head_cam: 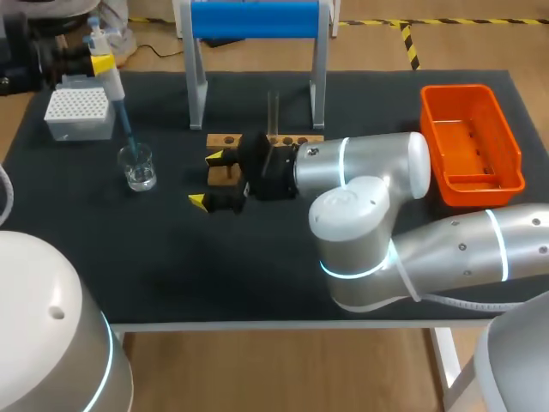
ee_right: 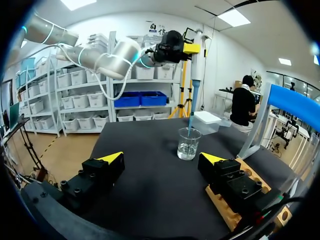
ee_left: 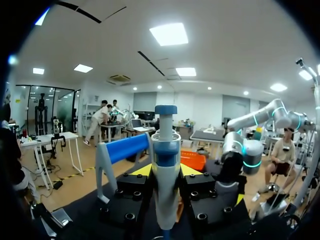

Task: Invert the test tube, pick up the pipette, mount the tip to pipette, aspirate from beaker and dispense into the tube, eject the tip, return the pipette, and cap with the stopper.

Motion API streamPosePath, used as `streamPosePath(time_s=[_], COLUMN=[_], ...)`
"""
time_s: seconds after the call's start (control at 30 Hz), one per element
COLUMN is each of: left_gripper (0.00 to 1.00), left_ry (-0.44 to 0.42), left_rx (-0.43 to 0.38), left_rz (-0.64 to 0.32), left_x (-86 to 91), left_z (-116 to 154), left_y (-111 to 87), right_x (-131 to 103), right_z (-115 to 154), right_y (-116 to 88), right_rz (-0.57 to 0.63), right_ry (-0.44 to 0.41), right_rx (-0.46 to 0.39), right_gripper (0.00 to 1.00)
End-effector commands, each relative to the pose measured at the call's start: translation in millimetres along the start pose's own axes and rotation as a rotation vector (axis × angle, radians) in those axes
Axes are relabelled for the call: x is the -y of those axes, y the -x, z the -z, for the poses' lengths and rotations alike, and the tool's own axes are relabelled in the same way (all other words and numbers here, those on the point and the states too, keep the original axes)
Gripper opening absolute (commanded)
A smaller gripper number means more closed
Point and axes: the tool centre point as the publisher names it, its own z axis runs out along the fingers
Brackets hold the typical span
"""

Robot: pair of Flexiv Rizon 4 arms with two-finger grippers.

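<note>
the step in hand looked to be the aspiration: the left gripper (head_cam: 99,60) was clamped on the pipette (head_cam: 111,86), whose tip (head_cam: 130,148) reached down into the beaker (head_cam: 137,167) near the tip box (head_cam: 79,113). to do it well, i judged, the tip's end should sit under the liquid yet off the glass bottom, the pipette close to upright and the plunger let up slowly so no air came in. the lift should go straight up, as the beaker looked light and might topple at a sideways nudge. the test tube (head_cam: 273,110) stood upright in the wooden rack (head_cam: 257,142), well apart from the beaker. the carry across ought to clear the right gripper (head_cam: 214,180), which hung at the rack's end with its jaws spread wide and nothing between them.

the head view showed the tube, the rack's whole length and the orange bin (head_cam: 470,137). the right wrist view gave what the head view did not — the tip entering the beaker seen from the side, with a low level of clear liquid. whether the tip's end was under that liquid i could not tell. the left wrist view showed only the pipette's upper body pinched between the fingers — the beaker was hidden below.
</note>
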Motion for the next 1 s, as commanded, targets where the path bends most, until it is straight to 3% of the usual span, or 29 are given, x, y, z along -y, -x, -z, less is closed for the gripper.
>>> streamPosePath(time_s=[0.03, 1.0], left_gripper=[0.0, 0.0], left_ry=[-0.009, 0.015], left_rx=[-0.003, 0.018], left_rz=[-0.001, -0.003], left_x=[-7.2, -35.1], left_z=[0, -1], left_y=[4.6, 11.5], right_x=[1, 1], right_z=[1, 1], right_y=[0, 0], right_rz=[0.0, 0.0], right_ry=[0.004, 0.004], right_rx=[-0.001, -0.001], right_gripper=[1.0, 1.0])
